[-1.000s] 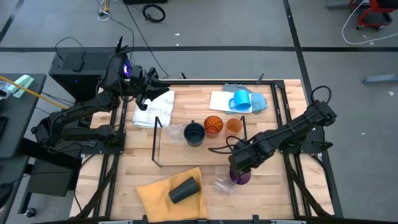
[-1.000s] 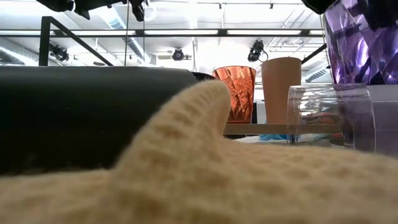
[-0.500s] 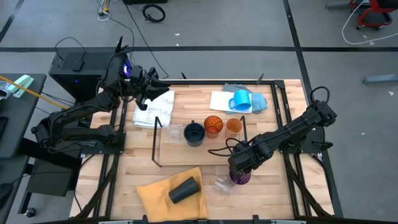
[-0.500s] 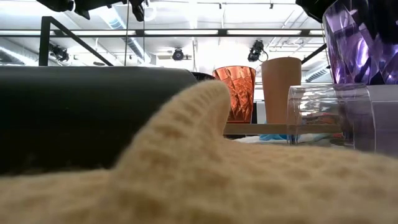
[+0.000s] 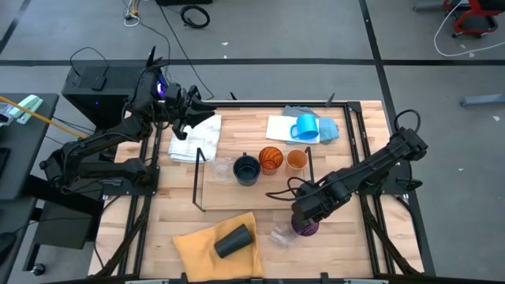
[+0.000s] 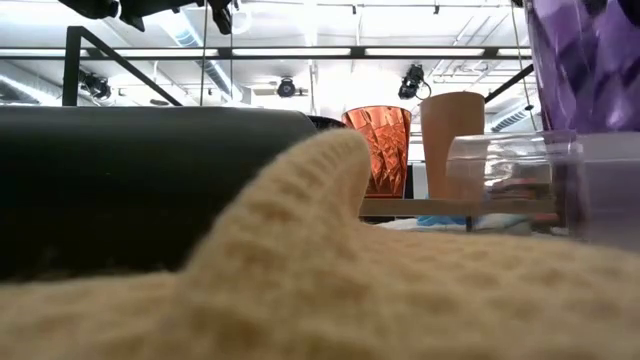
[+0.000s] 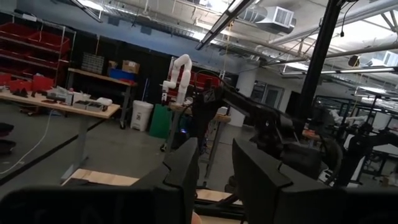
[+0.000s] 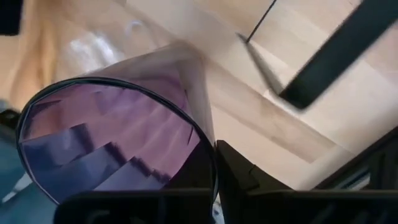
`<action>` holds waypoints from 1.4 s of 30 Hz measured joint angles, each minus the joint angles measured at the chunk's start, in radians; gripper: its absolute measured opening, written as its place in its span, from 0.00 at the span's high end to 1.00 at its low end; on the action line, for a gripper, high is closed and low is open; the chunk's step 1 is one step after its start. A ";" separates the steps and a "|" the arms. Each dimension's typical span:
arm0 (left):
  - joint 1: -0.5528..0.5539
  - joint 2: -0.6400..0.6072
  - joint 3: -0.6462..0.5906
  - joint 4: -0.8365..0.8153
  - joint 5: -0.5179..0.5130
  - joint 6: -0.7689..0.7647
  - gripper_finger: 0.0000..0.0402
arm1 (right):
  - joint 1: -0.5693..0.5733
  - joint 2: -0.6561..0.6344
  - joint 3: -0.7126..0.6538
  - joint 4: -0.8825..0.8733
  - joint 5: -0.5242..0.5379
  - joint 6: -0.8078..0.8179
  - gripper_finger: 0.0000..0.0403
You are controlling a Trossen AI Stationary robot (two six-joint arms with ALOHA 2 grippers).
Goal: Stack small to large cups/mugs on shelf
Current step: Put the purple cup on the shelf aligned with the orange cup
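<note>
Right wrist view: purple cup (image 8: pixel 118 143) translucent, faceted.

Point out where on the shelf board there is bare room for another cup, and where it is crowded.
The shelf is bare along its near strip, in front of the cups. Its far edge is crowded: clear glass, navy mug, faceted orange cup, plain orange cup. Off its right near corner, the right gripper grips the purple cup.

A light wooden surface (image 5: pixel 347 237) carries a low wire-framed shelf (image 5: pixel 207 189) holding a clear glass (image 5: pixel 222 168), navy mug (image 5: pixel 246 170) and two orange cups (image 5: pixel 271 158). Nearby lie a white cloth (image 5: pixel 189 138), a blue mug (image 5: pixel 306 128) on folded cloths, and a yellow cloth (image 5: pixel 193 244) under a toppled black cup (image 5: pixel 233 241).
</note>
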 joint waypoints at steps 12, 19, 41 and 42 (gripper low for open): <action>0.000 0.000 0.000 -0.003 0.000 0.023 0.73 | -0.002 -0.002 0.265 -0.217 0.068 0.025 0.99; 0.000 0.000 0.000 -0.005 0.000 0.032 0.73 | -0.108 -0.001 0.295 -0.264 0.140 -0.047 0.99; 0.000 0.000 0.000 -0.007 0.000 0.044 0.73 | -0.333 0.005 0.200 -0.263 0.015 -0.369 0.99; 0.000 0.000 0.000 -0.007 0.000 0.047 0.73 | -0.333 0.005 0.195 -0.263 0.011 -0.369 0.99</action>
